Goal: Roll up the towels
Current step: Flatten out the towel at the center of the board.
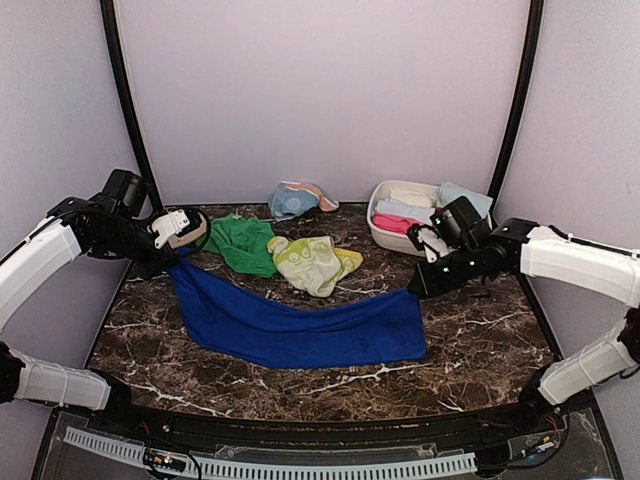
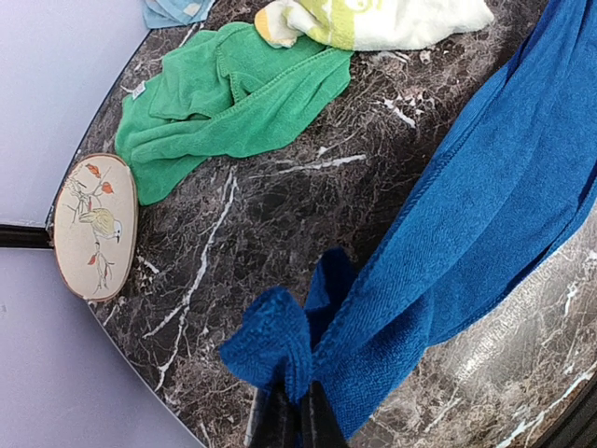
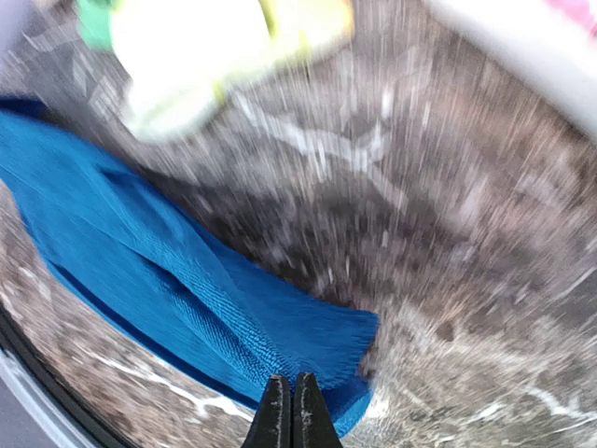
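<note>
Royal blue towel (image 1: 300, 325), slung across the near worktop (image 1: 480, 340): keep taut and level, left tool (image 2: 298, 411) clenched on one corner, right tool (image 3: 291, 392) closed at the other, hold uncertain; three loose towels counted, green towel (image 1: 240, 243), yellow-green towel (image 1: 312, 262), light blue towel (image 1: 290, 202) behind, one basin (image 1: 385, 238), one disc (image 2: 95, 227).

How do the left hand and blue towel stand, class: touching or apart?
Touching. Left wrist view: left hand shut on a bunched corner of the blue towel.
</note>
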### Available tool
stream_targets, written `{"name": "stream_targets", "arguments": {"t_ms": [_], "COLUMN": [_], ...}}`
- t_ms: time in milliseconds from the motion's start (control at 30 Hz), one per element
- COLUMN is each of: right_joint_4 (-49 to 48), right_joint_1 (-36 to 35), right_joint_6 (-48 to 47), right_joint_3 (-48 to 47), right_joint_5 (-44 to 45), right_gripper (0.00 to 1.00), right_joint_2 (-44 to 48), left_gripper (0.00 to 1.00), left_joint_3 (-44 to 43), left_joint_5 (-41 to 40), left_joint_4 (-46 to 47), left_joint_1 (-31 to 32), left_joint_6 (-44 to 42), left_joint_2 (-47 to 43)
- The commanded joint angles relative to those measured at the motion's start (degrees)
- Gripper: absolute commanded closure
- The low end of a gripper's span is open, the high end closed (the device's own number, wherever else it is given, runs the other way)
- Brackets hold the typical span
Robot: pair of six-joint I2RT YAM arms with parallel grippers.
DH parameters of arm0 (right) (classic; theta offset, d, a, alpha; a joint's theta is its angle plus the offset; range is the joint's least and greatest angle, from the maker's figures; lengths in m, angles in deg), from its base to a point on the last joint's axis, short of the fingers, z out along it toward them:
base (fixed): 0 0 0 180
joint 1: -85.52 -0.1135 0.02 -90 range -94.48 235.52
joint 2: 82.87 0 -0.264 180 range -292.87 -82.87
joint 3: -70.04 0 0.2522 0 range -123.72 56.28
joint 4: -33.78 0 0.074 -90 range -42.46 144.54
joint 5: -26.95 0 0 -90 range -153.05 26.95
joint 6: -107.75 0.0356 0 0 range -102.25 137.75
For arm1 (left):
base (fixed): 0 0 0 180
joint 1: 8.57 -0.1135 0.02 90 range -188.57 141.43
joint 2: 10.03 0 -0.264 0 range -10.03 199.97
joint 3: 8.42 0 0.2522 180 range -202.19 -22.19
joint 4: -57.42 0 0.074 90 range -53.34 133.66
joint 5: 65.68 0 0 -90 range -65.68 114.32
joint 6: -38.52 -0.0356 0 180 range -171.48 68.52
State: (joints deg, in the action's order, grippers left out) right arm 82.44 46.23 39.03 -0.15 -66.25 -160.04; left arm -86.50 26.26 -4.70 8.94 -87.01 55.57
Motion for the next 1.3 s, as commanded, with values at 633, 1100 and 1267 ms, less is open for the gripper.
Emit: {"name": "stream_targets", "arguments": {"t_ms": [633,1100,1267], "right_joint_4": [19.40,3.70,-5.22], "right_joint_1": [0.88,1.39,5.17], "right_joint_6": [7.75,9.95,7.95], "right_joint_3": [-12.83,9.13,10.65], "right_joint_5": [2.39,9.76,12.11], "right_gripper": [1.00,1.00,1.00], "right_joint_2": [31.09,23.49,12.18], "left_gripper": [1.00,1.00,1.00], "left_joint_3": [-15.08,5.57,11.97], "left_joint_5": [18.91,1.82,-4.16], "left_joint_4": [-26.70,-1.37,18.21], "left_joint_1": [-0.75,-0.74,-0.78], "left_joint_6": [-6.07,-0.99,0.03], "left_joint_2": [-18.69,-14.87,-4.17]}}
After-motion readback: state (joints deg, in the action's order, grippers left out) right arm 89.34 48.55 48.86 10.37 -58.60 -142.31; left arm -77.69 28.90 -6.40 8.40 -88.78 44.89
